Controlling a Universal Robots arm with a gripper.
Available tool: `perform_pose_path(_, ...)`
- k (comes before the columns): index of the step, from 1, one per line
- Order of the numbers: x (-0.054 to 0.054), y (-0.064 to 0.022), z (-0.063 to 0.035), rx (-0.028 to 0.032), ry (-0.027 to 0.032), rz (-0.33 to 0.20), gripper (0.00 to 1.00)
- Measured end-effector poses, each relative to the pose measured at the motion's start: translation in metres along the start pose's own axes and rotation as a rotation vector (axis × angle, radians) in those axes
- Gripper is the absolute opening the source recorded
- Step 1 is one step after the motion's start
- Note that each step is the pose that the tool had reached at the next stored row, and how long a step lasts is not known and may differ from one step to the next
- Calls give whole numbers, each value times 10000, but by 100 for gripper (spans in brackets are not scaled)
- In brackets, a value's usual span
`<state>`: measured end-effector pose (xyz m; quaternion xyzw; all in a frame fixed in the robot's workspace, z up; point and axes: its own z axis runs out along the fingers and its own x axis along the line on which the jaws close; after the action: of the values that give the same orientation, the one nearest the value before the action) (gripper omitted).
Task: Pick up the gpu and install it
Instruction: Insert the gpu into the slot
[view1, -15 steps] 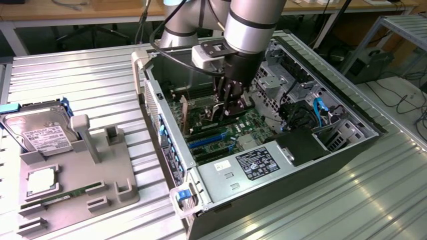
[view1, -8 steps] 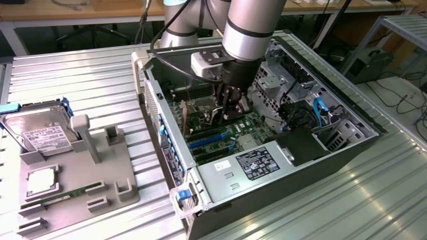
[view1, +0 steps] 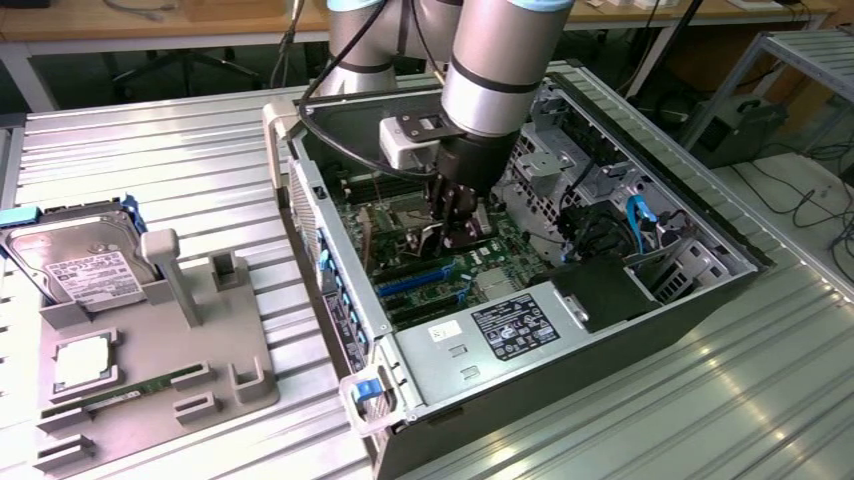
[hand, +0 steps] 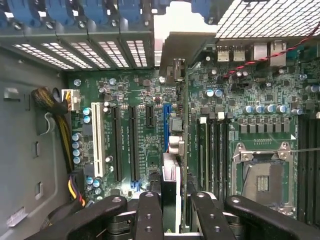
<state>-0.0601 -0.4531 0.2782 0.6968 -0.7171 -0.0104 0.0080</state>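
Green card, the gpu (hand: 181, 130), is standing on its edge inside the open computer case (view1: 694, 215), above the motherboard (hand: 135, 100) beside a blue slot (hand: 166, 125). The arm is reaching straight down into the case, and the tool (hand: 174, 210) is gripping the gpu between its black fingers (hand: 149, 212). On the counter (view1: 160, 150), near its edge, a grey holder (view1: 147, 370) is carrying a hard drive (view1: 74, 262).

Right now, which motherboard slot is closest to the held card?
The blue slot, right beside the edge-on green gpu card; white slot and black slots sit farther off.
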Motion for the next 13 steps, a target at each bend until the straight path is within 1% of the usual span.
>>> perform_pose_path(3,6,4,36,11,-2,-9,27)
perform_pose_path(7,8,40,68,116,-3,-72,27)
perform_pose_path(10,12,44,86,121,-1,-92,27)
perform_pose_path(13,47,53,104,122,-4,-99,27)
